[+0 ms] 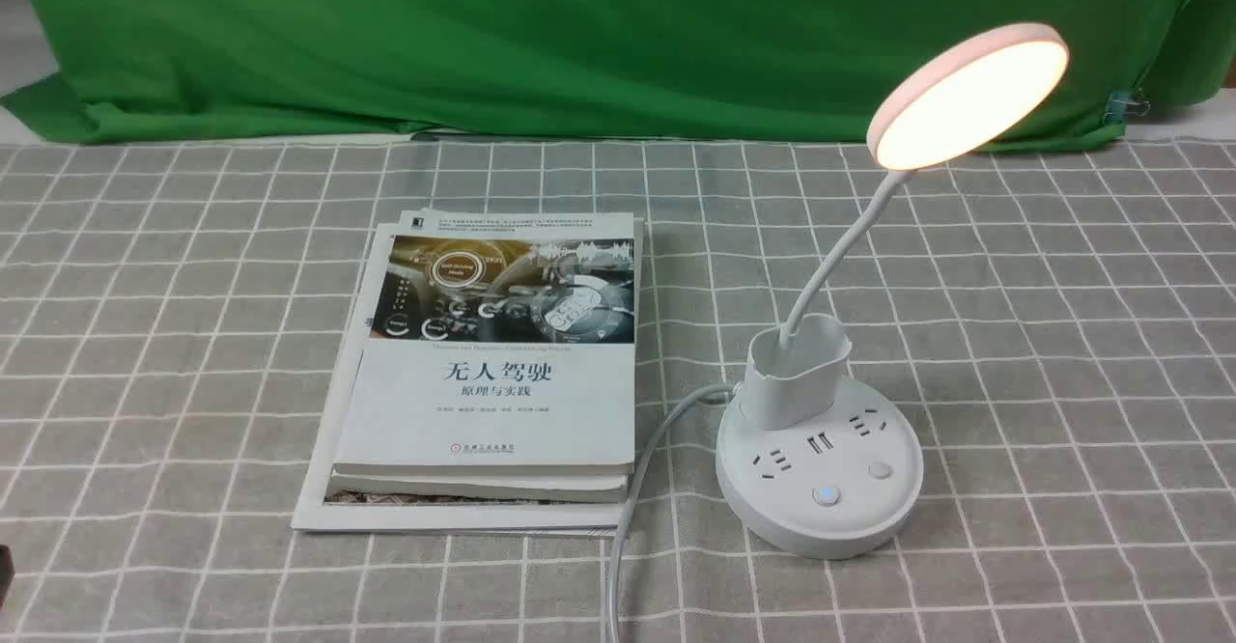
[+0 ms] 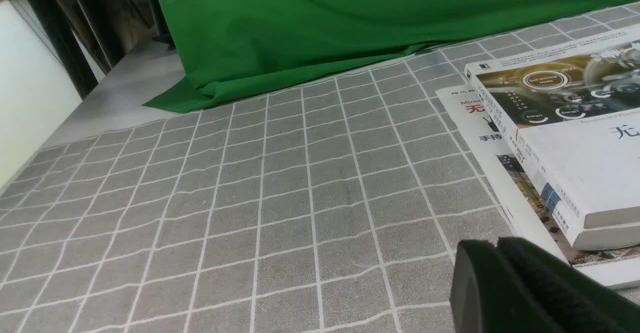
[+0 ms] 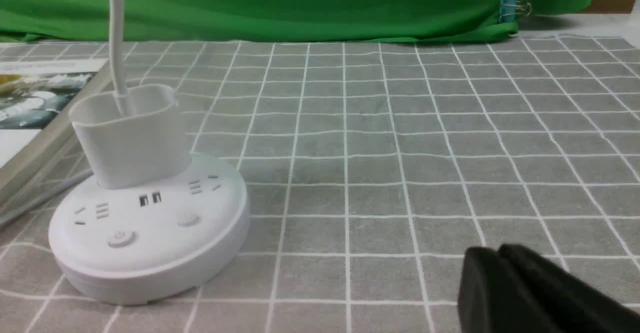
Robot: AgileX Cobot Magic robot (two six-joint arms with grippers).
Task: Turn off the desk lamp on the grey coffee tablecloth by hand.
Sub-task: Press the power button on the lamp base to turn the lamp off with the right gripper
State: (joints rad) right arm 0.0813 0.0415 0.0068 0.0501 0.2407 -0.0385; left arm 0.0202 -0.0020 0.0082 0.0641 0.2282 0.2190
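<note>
White and round-headed, the bendy-necked desk lamp [image 1: 819,469] glowed (warmly, too) on the grey, white-gridded coffee tablecloth [image 1: 1043,382], just beside the stacked paperback books [image 1: 492,353]. Both dark grippers, the left gripper [image 2: 492,245] and the right gripper [image 3: 492,253], had their fingers pressed together, pinching nothing, not even the lamp.

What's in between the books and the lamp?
The grey cord runs there, over the checked cloth; the front view shows it.
</note>
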